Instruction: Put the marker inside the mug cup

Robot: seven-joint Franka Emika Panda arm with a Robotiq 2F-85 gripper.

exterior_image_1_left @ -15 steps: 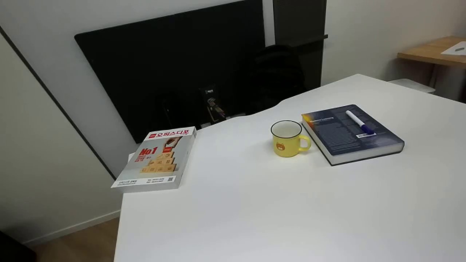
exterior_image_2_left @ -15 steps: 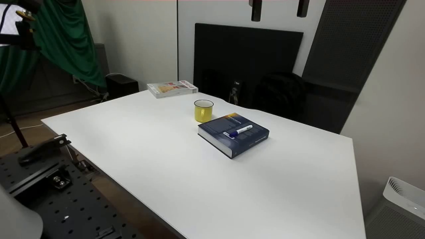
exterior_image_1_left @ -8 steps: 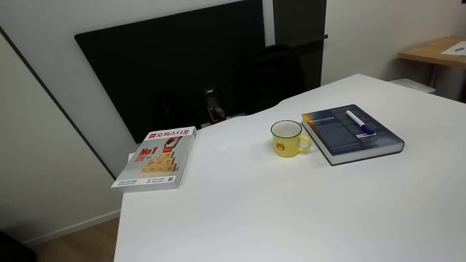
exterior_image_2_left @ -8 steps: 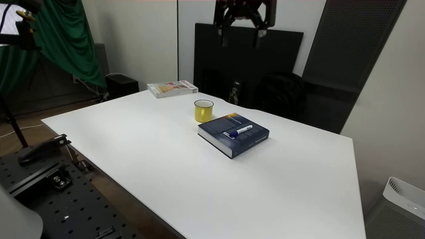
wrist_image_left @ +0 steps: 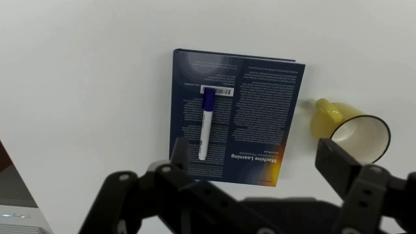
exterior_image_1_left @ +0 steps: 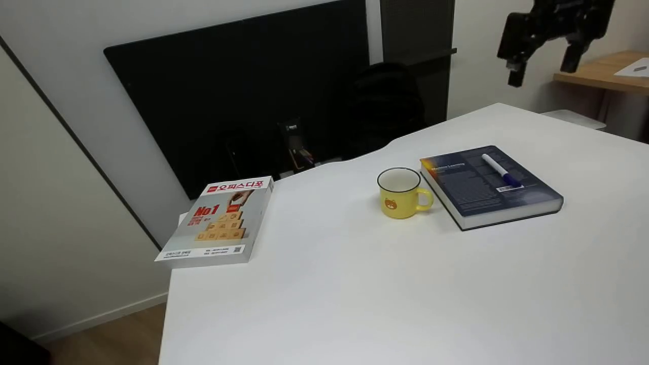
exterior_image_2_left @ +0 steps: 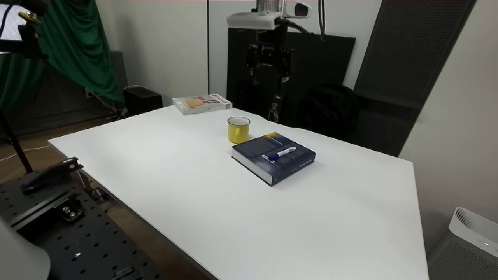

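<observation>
The marker (exterior_image_1_left: 501, 169) is a white pen with a dark blue-purple cap. It lies on top of the dark blue book (exterior_image_1_left: 459, 190), also in an exterior view (exterior_image_2_left: 283, 152) and in the wrist view (wrist_image_left: 205, 130). The mug cup (exterior_image_1_left: 399, 204) is yellow with a pale inside and dark rim. It stands upright beside the book, its handle toward the book; it also shows in an exterior view (exterior_image_2_left: 238, 132) and in the wrist view (wrist_image_left: 360, 136). My gripper (exterior_image_1_left: 543, 72) is open and empty, in the air well above the book (wrist_image_left: 237, 120).
A grey-white thick book (exterior_image_1_left: 215, 223) lies at the table's far end, also in an exterior view (exterior_image_2_left: 202, 104). The white table (exterior_image_2_left: 175, 186) has a wavy edge near the black board (exterior_image_2_left: 288, 58). An air purifier (exterior_image_2_left: 470, 237) stands beside the table.
My gripper has come down into both exterior views from above, still open. In an exterior view it has also shifted left. The marker, mug cup and books have not moved.
</observation>
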